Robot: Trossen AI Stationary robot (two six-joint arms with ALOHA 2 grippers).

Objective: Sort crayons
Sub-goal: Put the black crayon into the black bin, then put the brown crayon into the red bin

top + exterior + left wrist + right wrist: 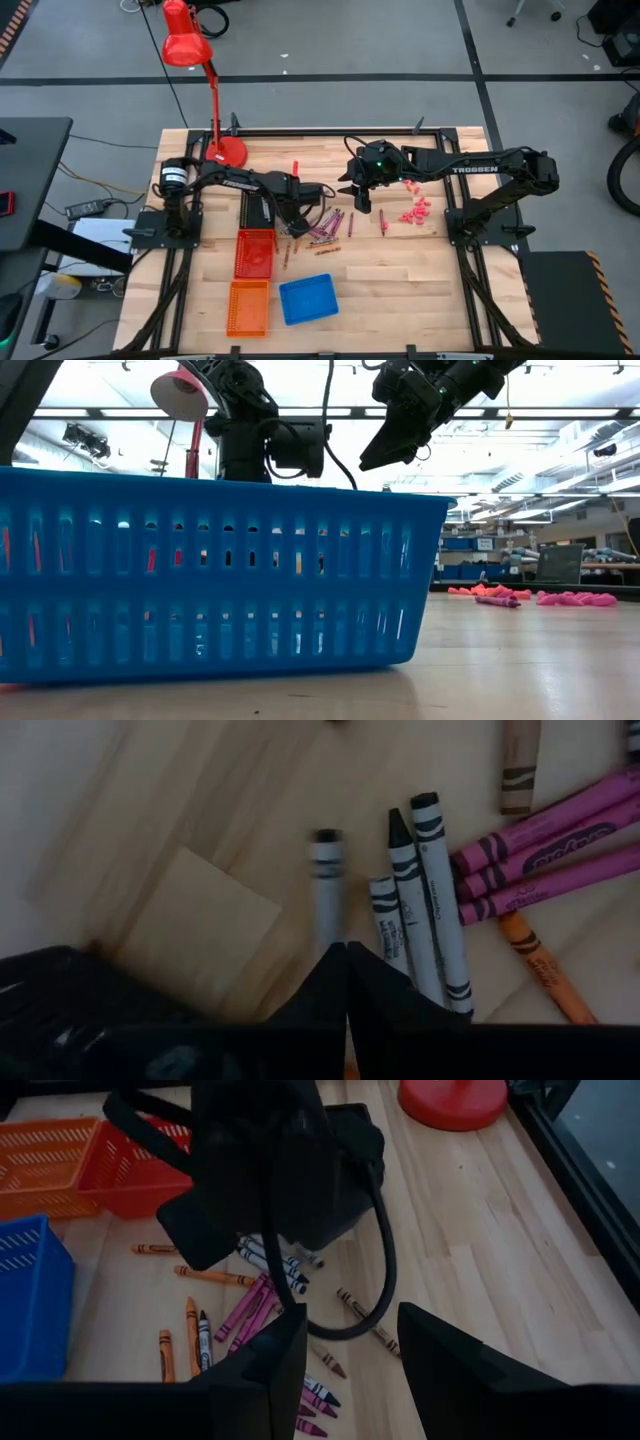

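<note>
Crayons lie loose on the wooden table in a heap (325, 228). The left wrist view shows grey ones (425, 890), magenta ones (545, 850), an orange one (535, 965) and a brown one (520, 760). My left gripper (292, 218) points straight down at the heap's left side, shut. My right gripper (360, 197) hangs open above the table, right of the heap, holding nothing; in its wrist view its fingers (275, 1370) frame the left arm and more crayons (215, 1315). My left gripper has one end of a grey crayon at its two fingertips, which come from above and point down. The rest of the crayon runs from the tips to its other end. I cannot tell whether it lies on the table.
A red basket (254, 252), an orange basket (248, 307) and a blue basket (308, 299) stand near the front, left of centre. A red desk lamp (205, 90) stands at the back left. Small pink bits (413, 212) lie under the right arm.
</note>
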